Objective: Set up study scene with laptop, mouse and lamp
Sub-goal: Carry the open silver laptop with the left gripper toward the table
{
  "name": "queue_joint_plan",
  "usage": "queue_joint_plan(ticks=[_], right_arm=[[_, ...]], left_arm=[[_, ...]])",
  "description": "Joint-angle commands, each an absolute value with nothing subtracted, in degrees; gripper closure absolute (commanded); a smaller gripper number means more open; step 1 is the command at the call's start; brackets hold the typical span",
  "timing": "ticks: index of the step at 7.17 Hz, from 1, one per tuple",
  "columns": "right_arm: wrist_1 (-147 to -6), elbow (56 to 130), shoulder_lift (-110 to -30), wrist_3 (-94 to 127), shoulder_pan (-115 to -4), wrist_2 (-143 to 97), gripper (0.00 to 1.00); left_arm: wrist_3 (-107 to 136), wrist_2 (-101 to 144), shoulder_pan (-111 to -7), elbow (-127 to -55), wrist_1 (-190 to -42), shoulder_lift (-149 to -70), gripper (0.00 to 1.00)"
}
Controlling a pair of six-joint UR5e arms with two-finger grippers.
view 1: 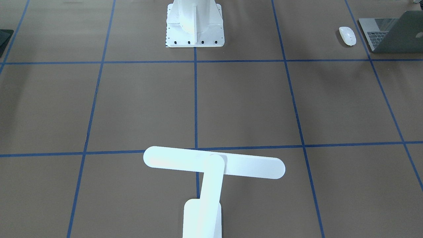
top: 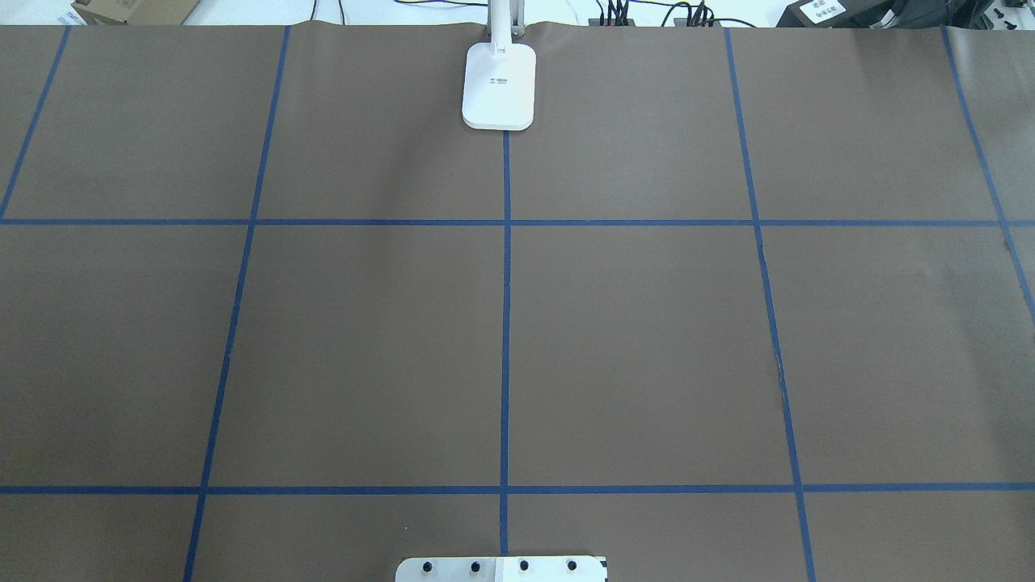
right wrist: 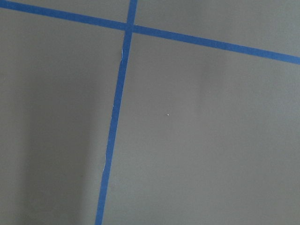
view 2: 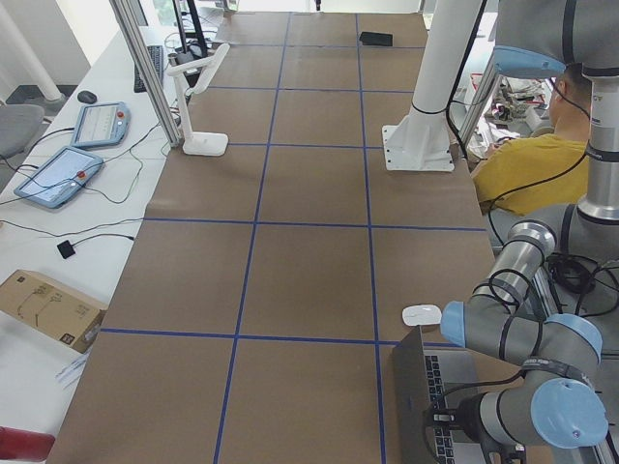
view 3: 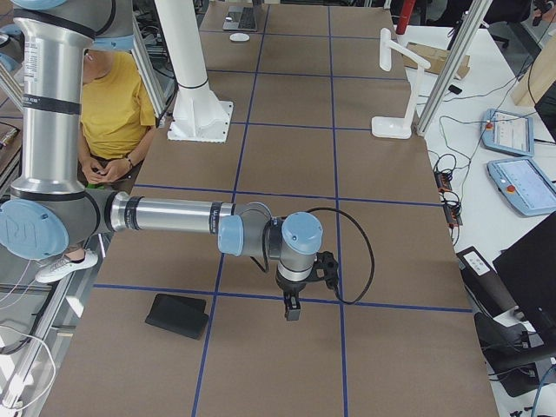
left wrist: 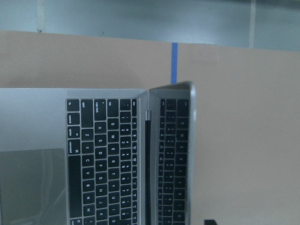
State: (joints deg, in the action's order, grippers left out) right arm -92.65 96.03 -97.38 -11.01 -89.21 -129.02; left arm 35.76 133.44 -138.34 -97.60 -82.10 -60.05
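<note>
- The laptop (view 1: 393,36) sits open at the desk (view 1: 251,102) corner on the robot's left side. The mouse (view 1: 347,35) is just beside it, not touching.
- The lamp (view 1: 214,165) stands upright at the middle of the desk's far edge, across from the white pedestal (view 1: 195,31).
- The left claw (view 2: 437,419) hangs right over the laptop's keyboard, partly open, but honestly can't tell if it's closing.
- The right claw (view 3: 293,310) points down over the desk near a black mat (view 3: 178,315). It's open.
</note>
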Motion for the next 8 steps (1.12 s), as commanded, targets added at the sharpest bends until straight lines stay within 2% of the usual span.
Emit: queue_joint_plan(ticks=[1,5,6,7,8], right_arm=[[-92.64,95.98,-97.38,-10.99,-89.21,-129.02,0.0],[-92.72,95.98,-97.38,-10.99,-89.21,-129.11,0.0],[-92.72,96.06,-97.38,-10.99,-89.21,-129.11,0.0],[-92.72,95.98,-97.38,-10.99,-89.21,-129.11,0.0],[-92.72,95.98,-97.38,-10.99,-89.21,-129.11,0.0]], left_arm=[[35.69,133.51,-138.34,-97.47,-82.79,-60.03,0.37],[35.51,133.42,-138.16,-97.21,-82.71,-59.68,0.37],[35.51,133.42,-138.08,-96.95,-82.71,-59.68,0.44],[35.59,133.5,-138.08,-96.77,-82.71,-59.68,0.61],[35.77,133.51,-138.08,-96.77,-82.71,-59.68,0.7]])
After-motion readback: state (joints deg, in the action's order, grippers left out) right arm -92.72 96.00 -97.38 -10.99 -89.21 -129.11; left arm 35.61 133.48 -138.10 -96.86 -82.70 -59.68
